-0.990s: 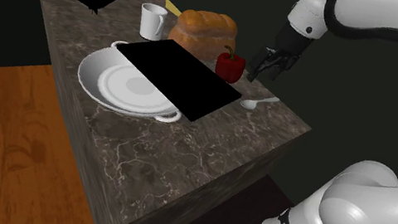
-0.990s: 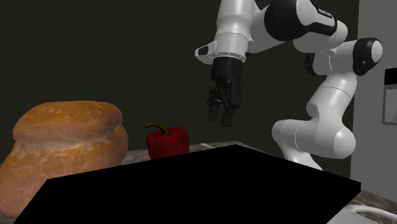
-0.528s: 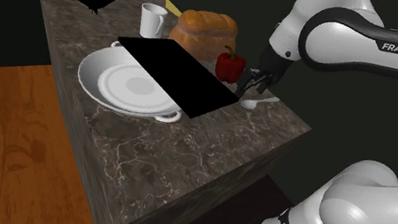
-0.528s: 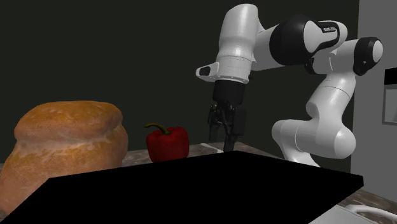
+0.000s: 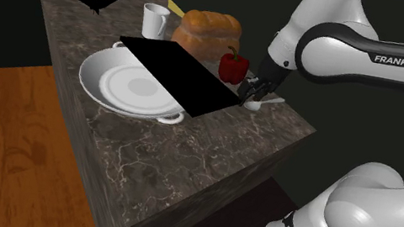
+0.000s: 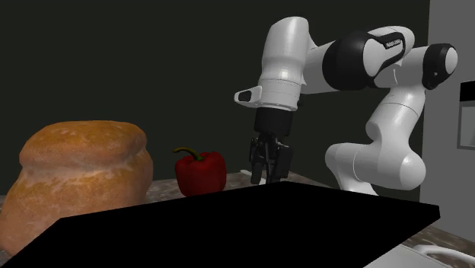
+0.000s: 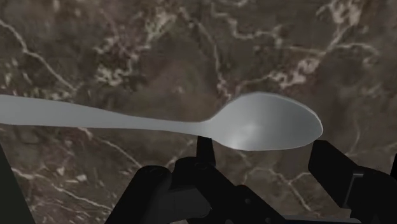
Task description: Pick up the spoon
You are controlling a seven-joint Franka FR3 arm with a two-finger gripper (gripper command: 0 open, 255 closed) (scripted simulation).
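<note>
A pale grey spoon lies flat on the dark marble counter, its thin handle running away from the bowl. In the shoulder view the spoon rests near the counter's far right corner, beside the black slab. My black gripper is low over the spoon's bowl, open. One finger stands by the neck and the other finger past the bowl's tip; neither clasps it. The gripper points down at the counter. In the second exterior view the gripper has its tips hidden behind the slab.
A flat black slab lies just left of the spoon, partly over a white two-handled dish. A red pepper, a bread loaf and a white mug stand behind. The counter's right edge is close to the spoon.
The gripper has come down from higher up, right of the pepper, to just over the spoon's bowl. The spoon has not moved.
</note>
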